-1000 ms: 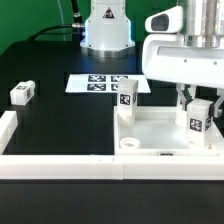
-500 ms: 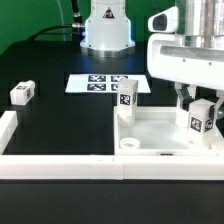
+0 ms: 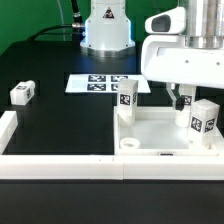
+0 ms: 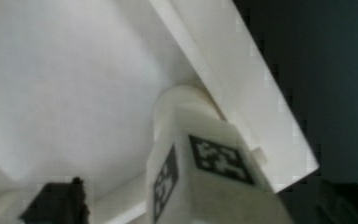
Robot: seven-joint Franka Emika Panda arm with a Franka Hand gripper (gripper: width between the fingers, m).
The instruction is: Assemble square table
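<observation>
The white square tabletop (image 3: 160, 130) lies tray-side up at the exterior view's right. One tagged white leg (image 3: 127, 97) stands upright in its far left corner socket. A second tagged leg (image 3: 203, 120) stands at the tabletop's right side. My gripper (image 3: 198, 105) hangs over this leg with its jaws open around it. The dark finger (image 3: 180, 99) stands apart from the leg's side. In the wrist view the leg (image 4: 211, 170) rises between the jaws beside the tabletop rim (image 4: 247, 90), with a gap between it and the dark finger (image 4: 57, 203). A third leg (image 3: 23, 93) lies loose on the black table at the left.
The marker board (image 3: 100, 83) lies flat behind the tabletop. Long white border walls run along the front (image 3: 60, 165) and the left edge (image 3: 8, 125). The robot's white base (image 3: 107, 30) stands at the back.
The jaws have spread apart and let go of the right leg. The leg stays upright on the tabletop. The arm has hardly moved.
</observation>
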